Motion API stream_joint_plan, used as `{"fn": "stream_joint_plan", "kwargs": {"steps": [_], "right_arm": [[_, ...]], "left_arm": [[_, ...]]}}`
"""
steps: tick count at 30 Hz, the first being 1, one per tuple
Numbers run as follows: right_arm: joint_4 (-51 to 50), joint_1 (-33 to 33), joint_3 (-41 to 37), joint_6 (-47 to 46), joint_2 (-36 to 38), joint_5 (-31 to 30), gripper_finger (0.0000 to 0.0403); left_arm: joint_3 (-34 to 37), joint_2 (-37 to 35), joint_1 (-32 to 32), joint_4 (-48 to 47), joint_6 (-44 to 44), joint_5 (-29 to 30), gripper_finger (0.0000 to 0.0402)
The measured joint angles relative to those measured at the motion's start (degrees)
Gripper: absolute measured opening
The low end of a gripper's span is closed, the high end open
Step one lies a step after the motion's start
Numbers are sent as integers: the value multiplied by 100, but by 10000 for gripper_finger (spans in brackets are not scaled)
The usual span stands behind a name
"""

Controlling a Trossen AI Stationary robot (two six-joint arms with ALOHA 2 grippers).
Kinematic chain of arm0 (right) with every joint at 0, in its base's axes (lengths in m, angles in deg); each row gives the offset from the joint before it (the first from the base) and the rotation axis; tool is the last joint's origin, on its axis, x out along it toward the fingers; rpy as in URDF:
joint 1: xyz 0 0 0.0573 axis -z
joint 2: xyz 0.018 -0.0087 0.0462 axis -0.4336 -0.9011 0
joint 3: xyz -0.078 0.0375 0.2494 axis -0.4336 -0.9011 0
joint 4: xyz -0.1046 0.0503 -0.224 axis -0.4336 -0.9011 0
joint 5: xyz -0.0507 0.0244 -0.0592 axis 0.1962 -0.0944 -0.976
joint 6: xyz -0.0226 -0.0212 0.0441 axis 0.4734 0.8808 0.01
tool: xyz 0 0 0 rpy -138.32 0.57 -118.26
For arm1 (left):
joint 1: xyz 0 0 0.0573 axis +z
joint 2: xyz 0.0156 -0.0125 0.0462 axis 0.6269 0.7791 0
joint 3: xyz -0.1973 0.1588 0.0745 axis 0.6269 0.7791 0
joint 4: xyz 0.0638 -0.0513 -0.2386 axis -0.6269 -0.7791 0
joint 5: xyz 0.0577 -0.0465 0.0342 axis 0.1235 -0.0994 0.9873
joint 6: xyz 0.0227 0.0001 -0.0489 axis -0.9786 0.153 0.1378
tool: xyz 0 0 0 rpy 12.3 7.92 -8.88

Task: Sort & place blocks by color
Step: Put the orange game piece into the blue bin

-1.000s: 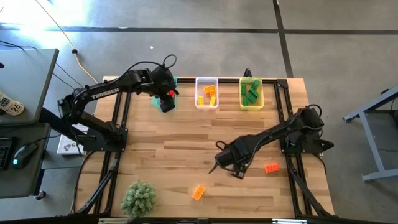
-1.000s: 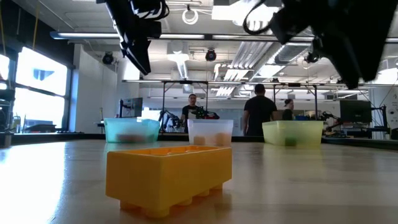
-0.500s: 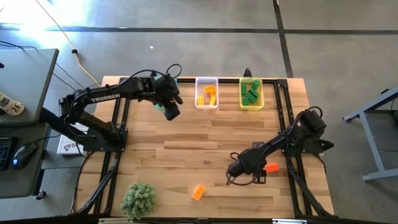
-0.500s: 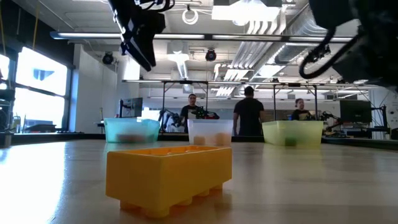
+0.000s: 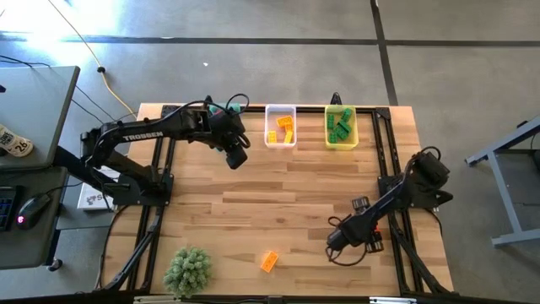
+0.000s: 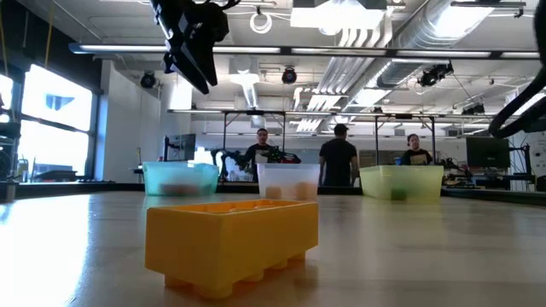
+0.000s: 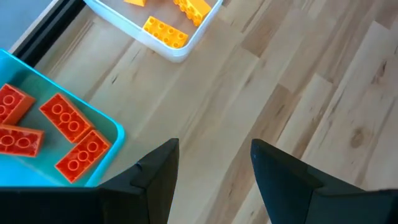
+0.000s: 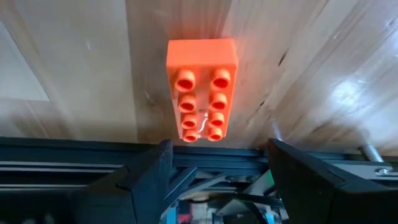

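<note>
Right gripper (image 8: 214, 171) hangs open over a red-orange, 8-studded block (image 8: 201, 88).

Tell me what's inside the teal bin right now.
The left wrist view shows four red-orange blocks lying studs-up in the teal bin. The rest of the bin is out of frame, so more may be hidden.

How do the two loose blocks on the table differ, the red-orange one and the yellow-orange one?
The red-orange block lies near the table's right edge, beneath the open right hand; the yellow-orange block lies near the front edge with no hand near it. The colours differ. The yellow-orange block lies at an angle to the table's edges. Both are studded bricks outside the bins.
</note>
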Motion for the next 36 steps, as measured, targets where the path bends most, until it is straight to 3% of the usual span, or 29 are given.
{"fn": "stream_joint_plan", "kwargs": {"steps": [6,16,32,36], "right_arm": [[401,-132,-510,-363,649,-13,250],[1090,-156,-1176,-219,1514,93,250],[2215,-156,-1751,-453,1626,173,250],[2273,-154,-1926,-759,1624,271,232]], "left_arm": [[0,0,-53,12,344,16,189],[0,0,-53,38,532,24,189],[0,0,-51,315,587,44,190],[0,0,-51,522,581,44,190]]}}
